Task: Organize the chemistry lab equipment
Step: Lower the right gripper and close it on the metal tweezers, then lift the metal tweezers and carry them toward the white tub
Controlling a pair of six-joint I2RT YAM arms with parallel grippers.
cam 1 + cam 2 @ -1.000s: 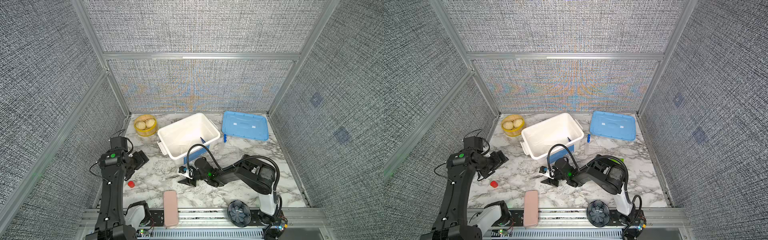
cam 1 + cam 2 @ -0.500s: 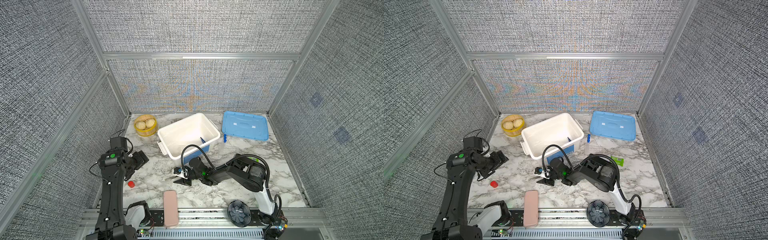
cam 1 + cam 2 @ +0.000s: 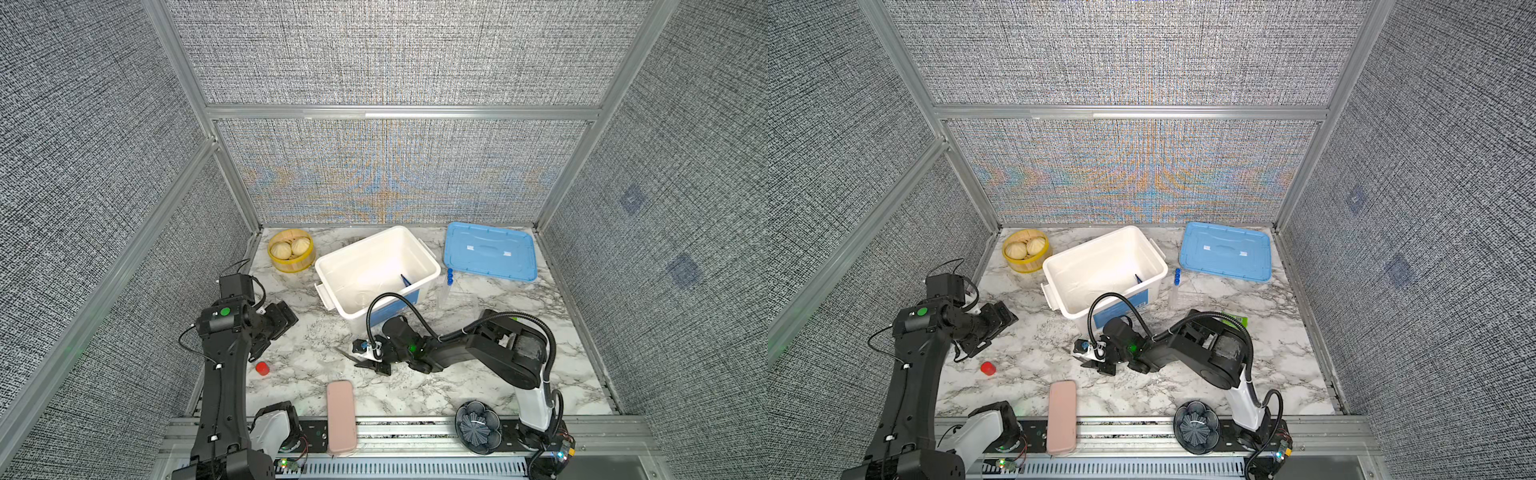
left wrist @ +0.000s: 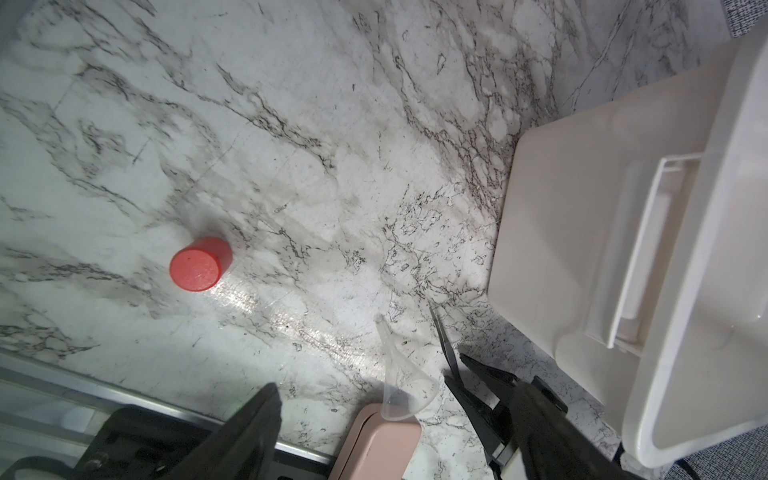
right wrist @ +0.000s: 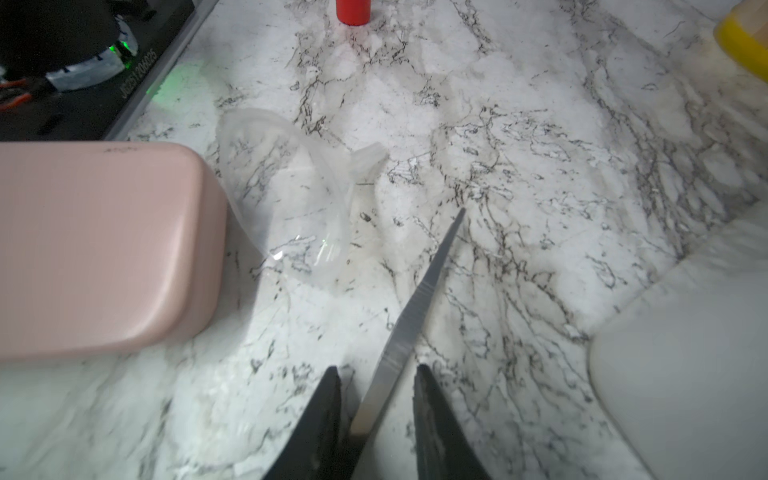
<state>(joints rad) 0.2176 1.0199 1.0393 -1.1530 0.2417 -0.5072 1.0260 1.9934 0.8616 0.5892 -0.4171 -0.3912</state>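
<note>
Grasping metal tweezers [image 5: 415, 307] beside the bin [image 3: 365, 257]: right gripper [image 5: 376, 368] straddles them, jaws half-closed, not yet pinching (a gap shows). Next: close fully, lift into bin.

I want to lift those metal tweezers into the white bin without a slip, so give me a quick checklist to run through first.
1. Grey tweezers between the jaws of the right gripper: ok.
2. Jaws clamped on them: not ok, a gap shows on one side.
3. Clear funnel apart from that gripper: ok, it lies by the pink case.
4. White bin open, blue lid off: ok.
5. Left gripper out of the path: ok, open, off to the side.
</note>
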